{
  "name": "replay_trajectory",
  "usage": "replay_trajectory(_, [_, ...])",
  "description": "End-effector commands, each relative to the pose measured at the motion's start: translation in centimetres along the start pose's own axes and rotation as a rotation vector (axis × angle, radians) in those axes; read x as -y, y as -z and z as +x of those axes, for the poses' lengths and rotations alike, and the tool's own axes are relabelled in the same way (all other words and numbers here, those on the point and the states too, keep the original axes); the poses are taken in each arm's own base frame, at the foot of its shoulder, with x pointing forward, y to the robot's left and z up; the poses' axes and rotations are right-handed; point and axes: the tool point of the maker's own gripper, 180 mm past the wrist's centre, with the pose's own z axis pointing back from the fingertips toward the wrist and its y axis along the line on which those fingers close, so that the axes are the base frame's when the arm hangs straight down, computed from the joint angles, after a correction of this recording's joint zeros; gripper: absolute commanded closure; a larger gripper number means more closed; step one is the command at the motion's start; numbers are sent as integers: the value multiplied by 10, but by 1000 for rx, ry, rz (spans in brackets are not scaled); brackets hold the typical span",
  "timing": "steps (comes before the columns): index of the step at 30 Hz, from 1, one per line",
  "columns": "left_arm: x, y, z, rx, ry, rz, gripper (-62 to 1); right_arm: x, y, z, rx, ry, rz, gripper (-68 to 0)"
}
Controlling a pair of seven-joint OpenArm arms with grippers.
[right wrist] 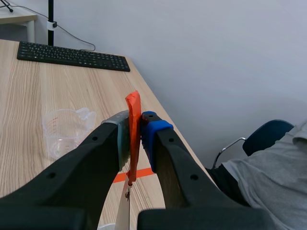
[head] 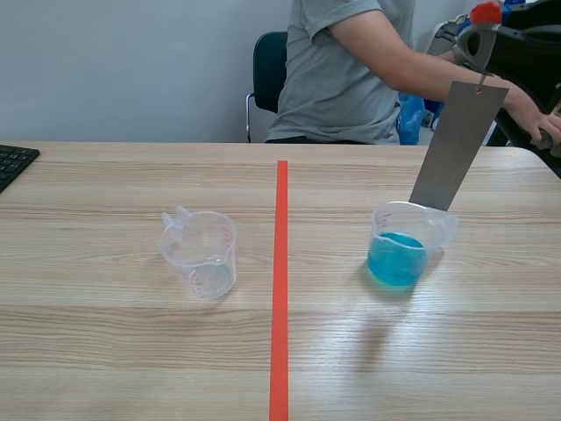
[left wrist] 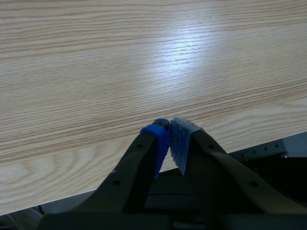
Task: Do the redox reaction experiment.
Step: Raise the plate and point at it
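A grey metal plate (head: 458, 145) hangs tilted from an orange-red tab (right wrist: 134, 129), and my right gripper (right wrist: 135, 125) is shut on that tab. In the scene view the right gripper (head: 485, 16) is raised at the far right. The plate's lower end meets the back rim of a clear beaker of blue liquid (head: 401, 246); whether it touches the liquid is unclear. An empty clear measuring beaker (head: 202, 253) stands left of the tape line and also shows beyond the right gripper (right wrist: 64, 132). My left gripper (left wrist: 170, 139) is shut on nothing above the table's edge, outside the scene view.
A person in a grey shirt (head: 351, 70) sits across the table on a dark chair (head: 267, 70), one arm stretched toward the right arm. A black keyboard (head: 13, 162) lies at the far left edge.
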Motion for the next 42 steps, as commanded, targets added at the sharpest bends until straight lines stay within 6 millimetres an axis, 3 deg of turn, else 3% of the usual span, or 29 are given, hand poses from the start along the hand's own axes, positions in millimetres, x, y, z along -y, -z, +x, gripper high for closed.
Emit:
replay_trajectory(1, [2, 1, 6, 26, -9, -7, -42, 15, -2, 25, 47, -54, -18, -14])
replay_trajectory(16, [1, 0, 11, 30, 17, -35, -43, 21, -4, 32, 57, -69, -33, -13])
replay_trajectory(21, [-2, 0, 31, 72, 91, -92, -42, 21, -4, 32, 57, -68, -33, -13])
replay_trajectory(27, [20, 4, 53, 75, 196, -279, -42, 21, -4, 32, 57, -68, -33, -14])
replay_trajectory(36, [42, 32, 104, 168, 347, -413, -42, 20, -3, 32, 59, -67, -33, -13])
replay_trajectory(42, [69, 53, 139, 256, 409, -496, -42, 20, -3, 32, 59, -67, -33, -14])
